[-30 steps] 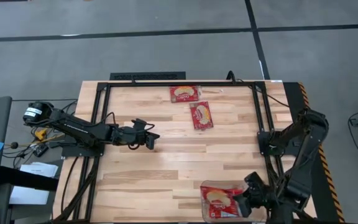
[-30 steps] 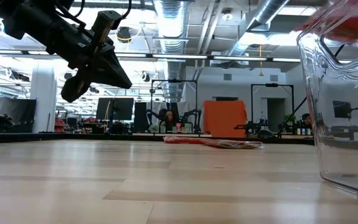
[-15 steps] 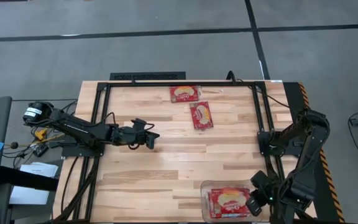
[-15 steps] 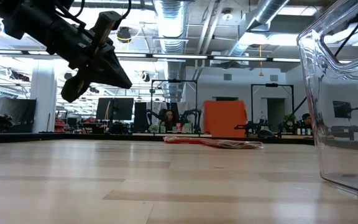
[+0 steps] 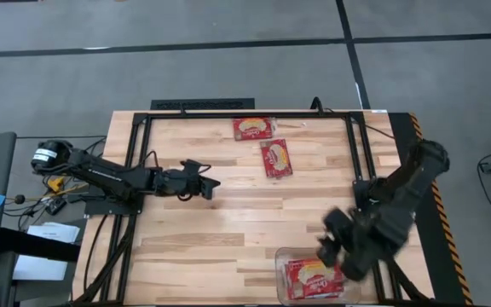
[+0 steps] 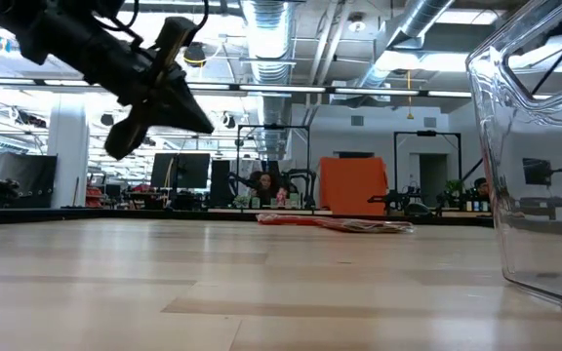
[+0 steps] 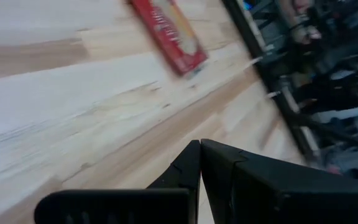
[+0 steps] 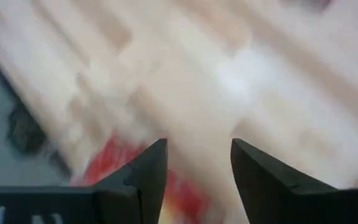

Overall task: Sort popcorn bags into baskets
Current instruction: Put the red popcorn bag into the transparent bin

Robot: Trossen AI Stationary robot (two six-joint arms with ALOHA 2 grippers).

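Observation:
Two red popcorn bags with cream ovals lie flat on the wood table at the far middle, one [image 5: 253, 128] by the far edge and one [image 5: 276, 158] just nearer; they show far off in the low view [image 6: 335, 223]. More bags [image 5: 314, 278] lie in the clear tub [image 5: 281, 260] at the near right edge. My left gripper [image 5: 213, 185] is shut and empty, hovering above the table left of centre; one bag [image 7: 169, 34] shows ahead of it. My right gripper [image 5: 329, 243] is open and empty, raised just beyond the tub's far side.
A black metal frame [image 5: 228, 113] runs along the table's far, left and right sides. The tub's clear wall [image 6: 544, 146] stands close in the low view. Bare wood lies between the two arms [image 5: 254, 222].
The bag that my right gripper held over the tub now lies flat in the tub. My right gripper has come away from it, moving toward the table's far edge, past the tub's far side. My left gripper has edged slightly up and toward the far right.

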